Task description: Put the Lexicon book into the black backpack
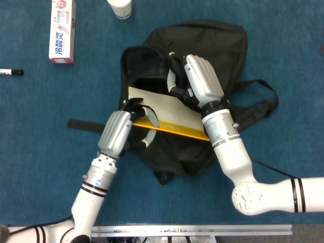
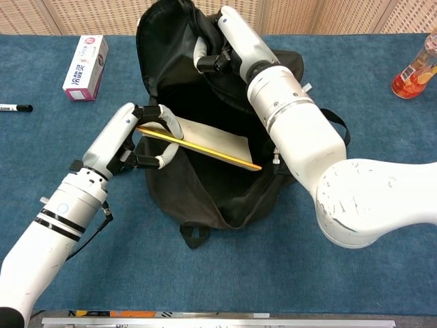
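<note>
The Lexicon book (image 1: 167, 112) (image 2: 208, 142), pale with a yellow edge, lies slanted across the mouth of the black backpack (image 1: 217, 55) (image 2: 225, 184). My left hand (image 1: 121, 132) (image 2: 136, 140) grips the book's left end, fingers curled over its yellow edge. My right hand (image 1: 201, 81) (image 2: 229, 42) holds the upper rim of the backpack's opening and keeps it lifted. The book's right end reaches toward the right forearm, over the dark inside of the bag.
A white and red box (image 1: 62, 30) (image 2: 85, 58) lies at the far left. A black marker (image 1: 10, 72) (image 2: 13, 108) is at the left edge. A white cup (image 1: 120, 7) stands at the back. An orange bottle (image 2: 416, 65) is far right. Backpack straps (image 1: 260, 96) trail right.
</note>
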Controlling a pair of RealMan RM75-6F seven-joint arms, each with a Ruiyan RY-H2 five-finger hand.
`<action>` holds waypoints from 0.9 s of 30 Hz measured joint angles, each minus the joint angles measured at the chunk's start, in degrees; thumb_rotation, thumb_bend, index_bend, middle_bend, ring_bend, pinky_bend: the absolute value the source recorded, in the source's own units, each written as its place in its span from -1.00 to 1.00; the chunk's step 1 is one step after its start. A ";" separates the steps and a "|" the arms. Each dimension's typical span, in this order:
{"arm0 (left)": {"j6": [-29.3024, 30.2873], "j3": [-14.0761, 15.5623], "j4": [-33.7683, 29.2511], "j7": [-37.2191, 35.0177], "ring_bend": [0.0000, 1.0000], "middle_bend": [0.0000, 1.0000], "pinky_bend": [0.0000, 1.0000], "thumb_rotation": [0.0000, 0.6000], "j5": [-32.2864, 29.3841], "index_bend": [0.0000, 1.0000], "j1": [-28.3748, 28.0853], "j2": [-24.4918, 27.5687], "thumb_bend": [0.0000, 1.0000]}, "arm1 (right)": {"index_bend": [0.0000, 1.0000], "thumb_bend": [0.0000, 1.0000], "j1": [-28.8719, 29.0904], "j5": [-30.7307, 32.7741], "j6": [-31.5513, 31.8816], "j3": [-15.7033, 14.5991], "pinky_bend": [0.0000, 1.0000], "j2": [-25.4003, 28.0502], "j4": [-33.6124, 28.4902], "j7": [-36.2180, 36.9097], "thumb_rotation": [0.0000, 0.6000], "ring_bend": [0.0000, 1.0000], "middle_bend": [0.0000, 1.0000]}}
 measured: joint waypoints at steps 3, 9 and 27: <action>-1.79 0.42 0.45 -1.05 -0.23 -0.04 -0.62 1.00 0.82 0.26 -0.60 -0.18 -0.23 | 0.11 0.44 0.09 0.17 -0.05 -0.03 0.63 -0.07 0.00 0.04 1.00 0.02 0.09; -6.64 1.33 0.07 -5.39 -0.25 -0.06 -0.62 1.00 3.63 0.29 -2.95 1.17 -0.23 | 0.11 0.44 0.26 0.77 -0.12 0.23 0.63 -0.22 0.29 0.29 1.00 0.02 0.09; -11.47 -3.14 1.96 -7.57 -0.25 -0.06 -0.62 1.00 1.79 0.30 -6.75 -1.56 -0.23 | 0.11 0.44 0.17 0.40 -3.15 -0.38 0.63 0.21 -2.20 3.99 1.00 0.02 0.09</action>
